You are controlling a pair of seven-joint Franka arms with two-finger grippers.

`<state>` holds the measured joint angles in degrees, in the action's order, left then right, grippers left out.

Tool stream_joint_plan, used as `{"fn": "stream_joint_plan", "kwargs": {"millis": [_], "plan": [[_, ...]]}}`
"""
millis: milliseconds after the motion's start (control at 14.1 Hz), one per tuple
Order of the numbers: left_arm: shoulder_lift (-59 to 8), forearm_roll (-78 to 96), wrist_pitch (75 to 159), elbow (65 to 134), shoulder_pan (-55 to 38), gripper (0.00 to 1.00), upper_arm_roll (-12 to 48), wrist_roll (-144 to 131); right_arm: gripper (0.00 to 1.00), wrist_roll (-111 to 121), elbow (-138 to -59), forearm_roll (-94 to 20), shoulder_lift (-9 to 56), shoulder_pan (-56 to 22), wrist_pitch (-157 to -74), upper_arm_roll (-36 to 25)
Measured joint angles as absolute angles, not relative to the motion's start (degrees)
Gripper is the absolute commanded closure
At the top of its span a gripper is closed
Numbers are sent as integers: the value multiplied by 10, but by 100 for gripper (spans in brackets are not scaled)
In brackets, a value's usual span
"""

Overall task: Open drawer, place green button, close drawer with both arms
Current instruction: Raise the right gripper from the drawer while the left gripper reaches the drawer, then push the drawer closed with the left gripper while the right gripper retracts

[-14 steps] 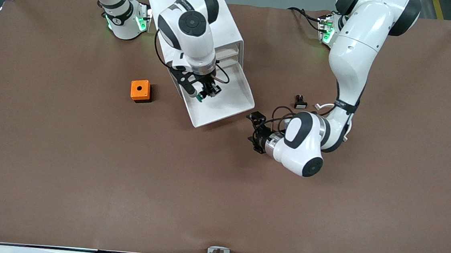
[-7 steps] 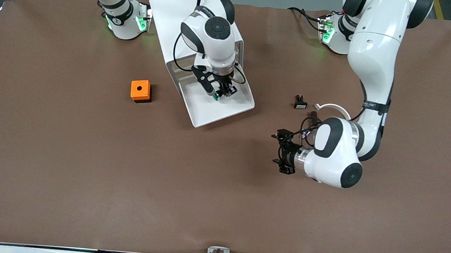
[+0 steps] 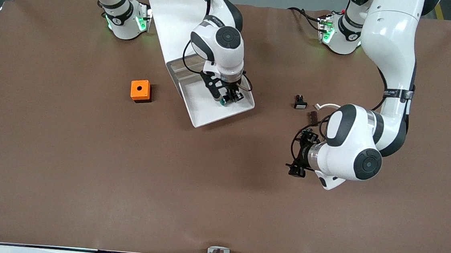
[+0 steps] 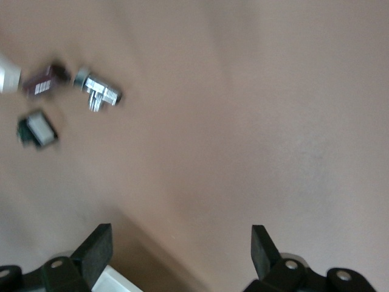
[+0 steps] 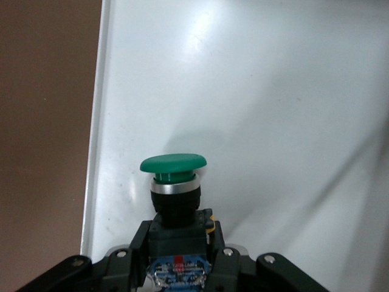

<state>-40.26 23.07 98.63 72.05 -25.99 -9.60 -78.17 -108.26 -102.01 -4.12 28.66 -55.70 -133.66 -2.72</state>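
Brown matting covers the surface (image 3: 85, 163), where a white cabinet (image 3: 169, 21) stands near the edge by the robots' bases, its drawer (image 3: 206, 109) pulled open. Over the drawer's tray, the right end effector (image 3: 228, 98) pinches the button (image 5: 174, 176), green cap pointing sideways above the white floor. The left end effector (image 3: 298, 158) hangs with fingers (image 4: 94, 246) spread wide over bare matting toward the left arm's end. An orange cube (image 3: 140, 90) sits toward the right arm's end; a small black part (image 3: 300, 102) lies beside the left arm.
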Motion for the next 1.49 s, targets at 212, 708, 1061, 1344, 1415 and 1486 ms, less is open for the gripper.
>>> {"fn": "stream_joint_plan", "kwargs": {"millis": [212, 708, 1061, 1344, 1415, 1486], "plan": [[-402, 184, 986, 721, -264, 0, -93, -672, 100, -1099, -1008, -41, 298, -560, -1336, -27], [-402, 138, 1002, 722, -315, 0, -79, -530, 0, -1116, -999, -40, 303, -564, -1333, -28], [-407, 133, 1106, 765, -332, 0, -20, -526, 0, -926, -947, -30, 303, -542, -1241, -43], [-421, 132, 1158, 790, -355, 0, -3, -512, 0, -651, -884, -30, 285, -469, -1119, -47], [-428, 132, 1169, 794, -365, 0, -3, -511, 0, -592, -876, -30, 275, -450, -1093, -49], [-434, 132, 1179, 796, -376, 0, -3, -511, 0, -538, -872, -30, 263, -429, -1069, -50]]}}
